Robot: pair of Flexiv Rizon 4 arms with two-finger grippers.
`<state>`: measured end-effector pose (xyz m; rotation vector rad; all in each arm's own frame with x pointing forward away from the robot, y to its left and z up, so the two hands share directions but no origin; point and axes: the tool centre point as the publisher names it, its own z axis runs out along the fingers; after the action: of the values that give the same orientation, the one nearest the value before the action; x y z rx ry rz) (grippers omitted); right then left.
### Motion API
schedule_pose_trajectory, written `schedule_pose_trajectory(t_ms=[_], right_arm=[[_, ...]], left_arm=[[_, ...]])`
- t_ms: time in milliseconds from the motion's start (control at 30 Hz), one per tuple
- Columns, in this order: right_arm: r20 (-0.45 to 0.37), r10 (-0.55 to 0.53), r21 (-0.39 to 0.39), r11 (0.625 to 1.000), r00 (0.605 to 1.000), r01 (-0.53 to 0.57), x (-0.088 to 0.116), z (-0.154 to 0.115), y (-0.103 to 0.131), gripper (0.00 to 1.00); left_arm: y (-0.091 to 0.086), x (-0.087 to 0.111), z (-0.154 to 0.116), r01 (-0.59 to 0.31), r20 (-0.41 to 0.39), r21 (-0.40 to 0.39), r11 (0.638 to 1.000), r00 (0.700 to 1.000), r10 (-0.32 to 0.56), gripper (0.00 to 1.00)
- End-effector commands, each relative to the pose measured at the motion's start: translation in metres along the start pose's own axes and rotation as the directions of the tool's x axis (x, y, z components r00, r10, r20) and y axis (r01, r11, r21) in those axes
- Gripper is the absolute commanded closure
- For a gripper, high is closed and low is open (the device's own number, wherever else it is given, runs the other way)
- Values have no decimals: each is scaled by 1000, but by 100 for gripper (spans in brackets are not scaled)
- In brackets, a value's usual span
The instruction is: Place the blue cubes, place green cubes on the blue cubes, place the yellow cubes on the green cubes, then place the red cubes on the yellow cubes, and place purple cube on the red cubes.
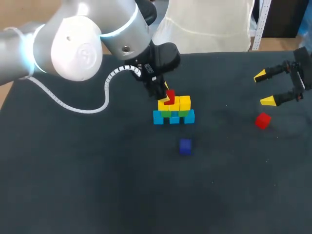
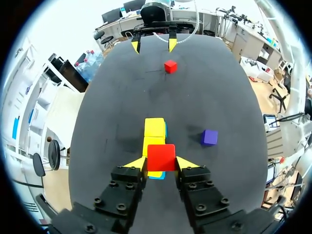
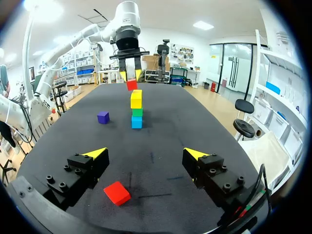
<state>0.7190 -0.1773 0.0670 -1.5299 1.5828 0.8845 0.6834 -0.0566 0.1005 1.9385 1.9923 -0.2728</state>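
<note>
1. At the middle of the counter (image 1: 97,170), your stack is up: blue cubes (image 1: 174,118) in a row at the base, green cubes (image 1: 183,113) on them, and yellow cubes (image 1: 182,103) on top.
2. Your left jaws are clamped on a red cube (image 2: 161,157), with one yellow tip pressed against each side.
3. That held cube hangs over the end of the stack nearest your left arm, right at the yellow layer. I can't tell whether it touches the yellow or sits just clear of it.
4. The purple cube (image 1: 185,146) sits alone on the counter, in front of the stack and apart from it.
5. Over on your right, a second red cube (image 1: 263,120) lies on the counter, well apart from the stack.
6. Your right jaws are spread wide and grip nothing. In the right wrist view the loose red cube lies below them and between the fingers, touching neither.
</note>
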Motion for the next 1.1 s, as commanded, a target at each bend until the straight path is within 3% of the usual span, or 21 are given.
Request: schedule_pose_trajectory(t_ms=[33, 700, 800, 900, 1100], right_arm=[[2, -1, -1, 1000, 1000, 1, 0, 0, -1, 0], [2, -1, -1, 1000, 1000, 1, 0, 0, -1, 0], [2, -1, -1, 1000, 1000, 1, 0, 0, -1, 0], [2, -1, -1, 1000, 1000, 1, 0, 0, -1, 0], [2, -1, -1, 1000, 1000, 1, 0, 0, -1, 0]], left_arm=[[4, -1, 2, -3, -4, 10, 1000, 1000, 3, 100], [10, 3, 7, -6, -4, 30, 1000, 1000, 6, 100], [11, 3, 7, -8, 2, 32, 999, 1000, 8, 95], [13, 2, 6, -13, 5, 37, 999, 1000, 12, 100], [15, 2, 4, -16, 11, 89, 996, 1000, 15, 100]])
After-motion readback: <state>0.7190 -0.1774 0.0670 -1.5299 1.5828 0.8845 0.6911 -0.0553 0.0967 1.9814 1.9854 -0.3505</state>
